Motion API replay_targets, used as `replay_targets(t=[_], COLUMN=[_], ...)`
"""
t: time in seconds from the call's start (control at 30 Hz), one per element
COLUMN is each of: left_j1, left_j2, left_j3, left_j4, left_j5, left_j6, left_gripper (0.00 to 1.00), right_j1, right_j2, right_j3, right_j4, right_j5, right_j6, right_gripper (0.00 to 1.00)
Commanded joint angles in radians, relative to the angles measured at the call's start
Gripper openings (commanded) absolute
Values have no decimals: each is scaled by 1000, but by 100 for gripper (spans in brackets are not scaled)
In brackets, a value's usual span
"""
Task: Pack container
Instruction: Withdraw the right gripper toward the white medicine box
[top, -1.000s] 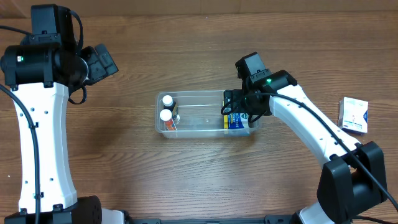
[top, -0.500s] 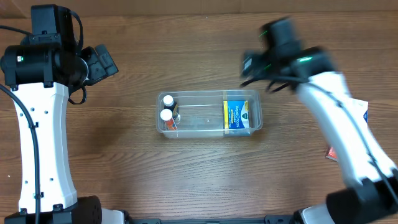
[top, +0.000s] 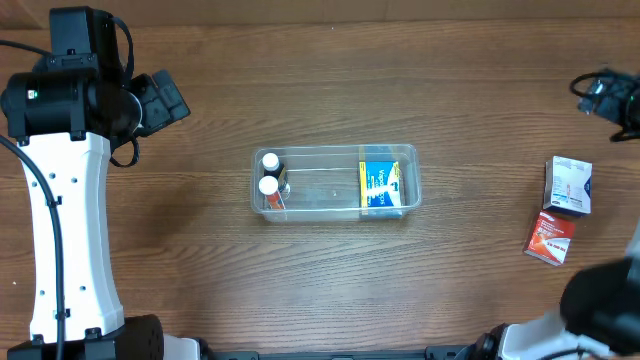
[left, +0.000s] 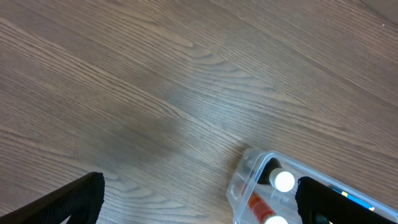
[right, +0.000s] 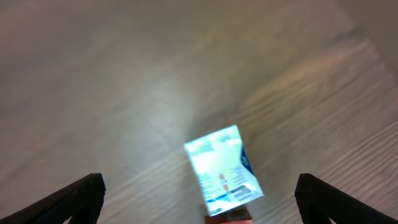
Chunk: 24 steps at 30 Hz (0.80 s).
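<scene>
Close to the worktop's (top: 470, 290) right edge a red box (top: 551, 238) lies flat. A white-and-blue box (top: 568, 186) sits just beyond it. Both are outside the tub, probably the next things to pack. In the middle of the worktop sits the clear container (top: 318, 188). Two white-capped bottles (top: 266, 185) stand at its left end and a blue-and-yellow box (top: 380, 187) at its right, which leaves the centre free for more. Toward the far left corner the left pincer (left: 199, 190) hangs spread and empty, parked out of the way. Near the far right corner the right pincer (right: 199, 190) is spread and empty above the white-and-blue box, seemingly lining up to fetch it.
</scene>
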Motion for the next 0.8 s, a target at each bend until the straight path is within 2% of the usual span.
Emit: replay_targets(t=[0.0,0.37,0.77], left_j1=[-1,-1,-1], left_j2=[-12,-12,-12], left_j3=[18,18,18], left_j4=[2,0,6], left_j5=[4,4,5], left_j6=[20,20,19], left_gripper=[100,100,100], right_j1=[-29,-85,-109], right_j2=[91,251,318], right_j3=[-24,-87,-117], right_j4=[1,64,102], right_j5=[-43,-32,-51], right_j6=[-87,-93,-93], right_gripper=[100,100,100])
